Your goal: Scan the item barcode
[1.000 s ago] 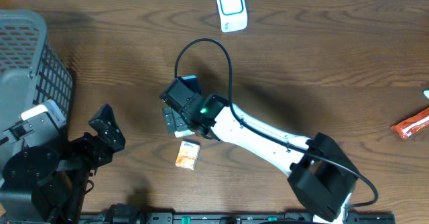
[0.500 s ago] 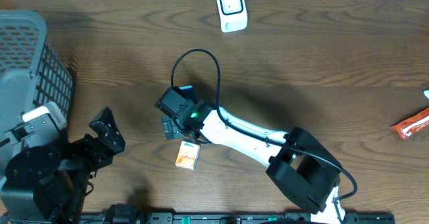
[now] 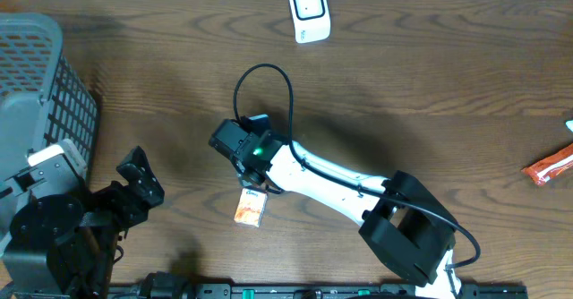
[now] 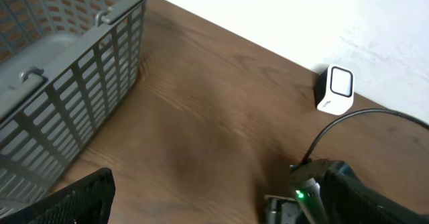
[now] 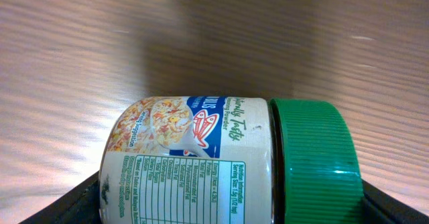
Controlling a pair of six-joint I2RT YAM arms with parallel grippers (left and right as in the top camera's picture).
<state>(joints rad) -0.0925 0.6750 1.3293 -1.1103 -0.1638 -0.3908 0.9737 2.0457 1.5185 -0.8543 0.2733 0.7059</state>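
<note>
The dark wooden table (image 3: 430, 75) carries the right arm, stretched leftward. Its claw (image 3: 252, 188) grips a green-lidded glass jar (image 5: 221, 157) that lies on its side. The left claw (image 3: 141, 179) is spread open beside the grey mesh basket (image 3: 54, 93). The white scanner (image 3: 307, 11) is well apart.

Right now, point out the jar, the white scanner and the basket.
jar (image 5: 194, 160): right wrist view, middle of its label.
white scanner (image 3: 310, 12): overhead view, centre of its face.
basket (image 4: 80, 103): left wrist view, its slatted side wall.
</note>
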